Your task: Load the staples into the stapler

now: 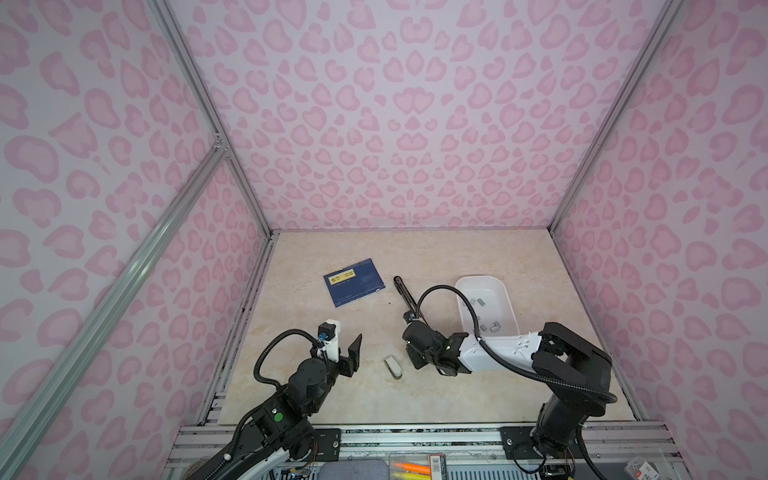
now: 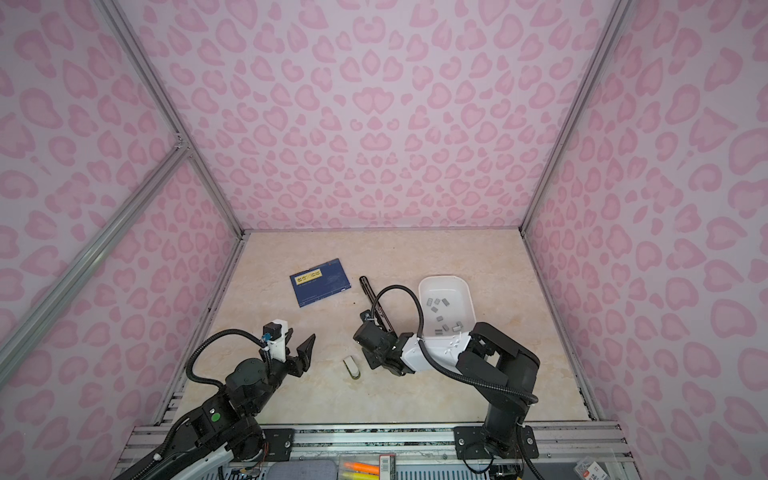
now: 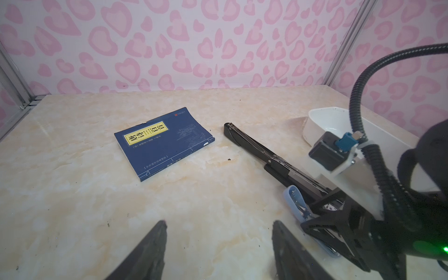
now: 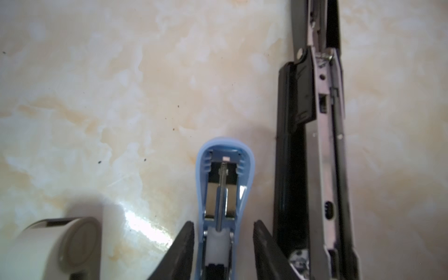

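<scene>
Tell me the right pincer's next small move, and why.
Probably close the right pincer on the blue stapler. Its jaws stand apart on either side of the stapler, which lies opened, and the staples lie loose in the white tray.

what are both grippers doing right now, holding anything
left gripper: open, empty.
right gripper: open, jaws either side of the blue stapler, gap showing, not clamped on it.
</scene>
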### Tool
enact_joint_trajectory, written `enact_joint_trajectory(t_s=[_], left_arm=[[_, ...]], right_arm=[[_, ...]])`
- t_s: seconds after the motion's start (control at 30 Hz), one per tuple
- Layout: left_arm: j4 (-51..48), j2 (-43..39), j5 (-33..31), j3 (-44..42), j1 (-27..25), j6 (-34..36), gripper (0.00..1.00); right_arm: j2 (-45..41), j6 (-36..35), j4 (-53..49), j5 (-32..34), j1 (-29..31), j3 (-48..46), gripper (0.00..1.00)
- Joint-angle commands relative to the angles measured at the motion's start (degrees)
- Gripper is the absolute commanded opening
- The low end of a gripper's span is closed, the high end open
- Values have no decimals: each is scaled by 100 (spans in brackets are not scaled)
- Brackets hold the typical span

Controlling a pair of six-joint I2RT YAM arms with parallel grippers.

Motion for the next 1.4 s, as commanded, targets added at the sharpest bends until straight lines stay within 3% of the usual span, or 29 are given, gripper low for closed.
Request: enact_joint_trajectory(t_s=[0.0, 0.2, 0.3, 0.5, 0.67, 0.73, 0.87, 1.0, 1.1, 1.17, 1.3, 1.37], left_arm=[[222, 152, 19, 78, 1, 46, 70], [-115, 525, -32, 463, 0, -127, 70], [-590, 677, 32, 940, 0, -397, 69], [-1214, 758, 999, 1660, 4, -723, 69], [-2163, 1020, 1997, 2808, -1, -379, 68], [-2623, 1103, 1879, 3188, -5, -434, 67], [-2595, 978, 1958, 3391, 0, -451, 74], [-3034, 1159, 1454, 4187, -1, 751, 78], [-3264, 1221, 1741, 4281, 0, 2242, 78], [-3167, 1246, 1525, 4050, -2, 2489, 78], [-3069, 1640, 1887, 3481, -110, 3602, 77], [-2980, 1851, 1964, 3496, -229, 3705, 76]], right_arm=[[-216, 61, 43, 277, 44, -102, 46], [-1094, 62, -204, 462, 140, -273, 48], [-1667, 29, -545, 890, 397, -291, 49], [-2663, 137, -500, 912, 852, -832, 50], [-3177, 321, -382, 799, 1319, -1304, 51], [-3306, 274, -177, 704, 1569, -1485, 52], [-3148, 210, 447, 689, 1979, -1712, 58], [-2581, 218, 959, 502, 2133, -1685, 59], [-2078, 306, 1170, 736, 2240, -1586, 60], [-1816, 436, 1271, 969, 2239, -1535, 61], [-1255, 444, 1192, 1277, 2201, -1285, 61], [-1047, 456, 1218, 1362, 2185, -1194, 61]])
